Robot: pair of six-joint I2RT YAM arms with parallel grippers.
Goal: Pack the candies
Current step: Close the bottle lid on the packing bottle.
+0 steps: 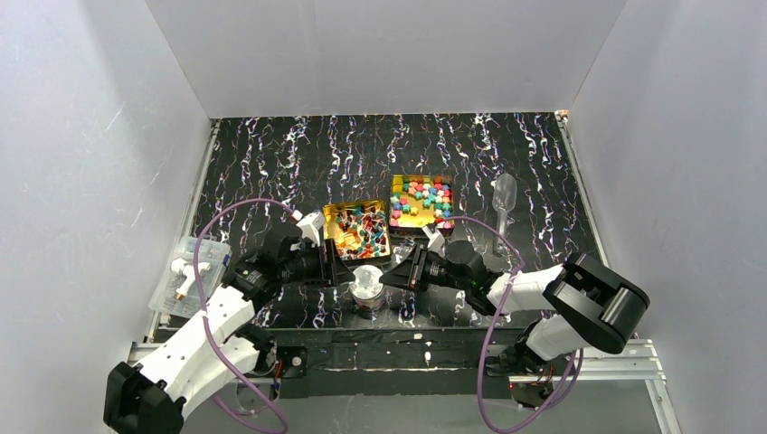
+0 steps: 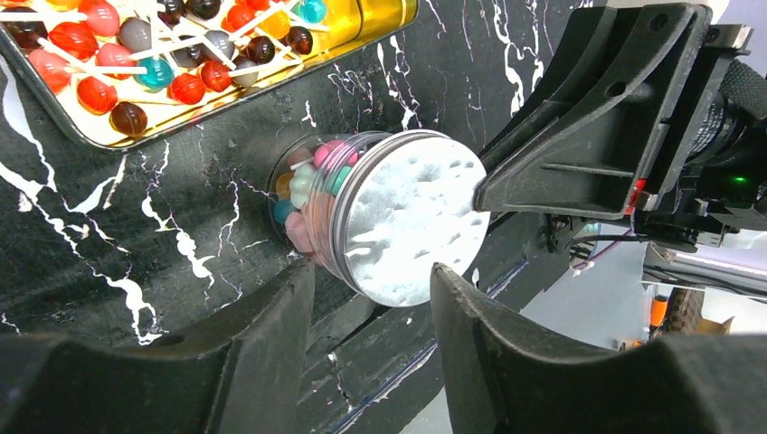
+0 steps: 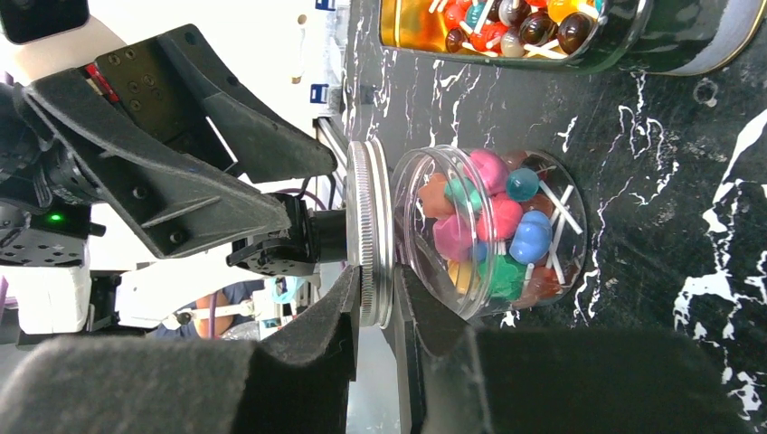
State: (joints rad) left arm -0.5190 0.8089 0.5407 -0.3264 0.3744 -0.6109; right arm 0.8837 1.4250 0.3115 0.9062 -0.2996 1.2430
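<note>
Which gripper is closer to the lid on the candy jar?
Right. The right gripper pinches the lid by its rim; the left gripper hangs open beside it, apparently not touching.

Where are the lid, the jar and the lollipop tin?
lid (image 2: pixel 411 217): left wrist view, white face.
jar (image 3: pixel 488 235): right wrist view, clear wall.
lollipop tin (image 2: pixel 371 16): left wrist view, bare gold corner.

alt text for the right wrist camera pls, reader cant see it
The right gripper pinches the rim of a round metal lid at the mouth of a clear jar packed with colourful candies, on a black marbled table. The left gripper fills the left side, and a gold tin of lollipops shows at the top edge.
</note>
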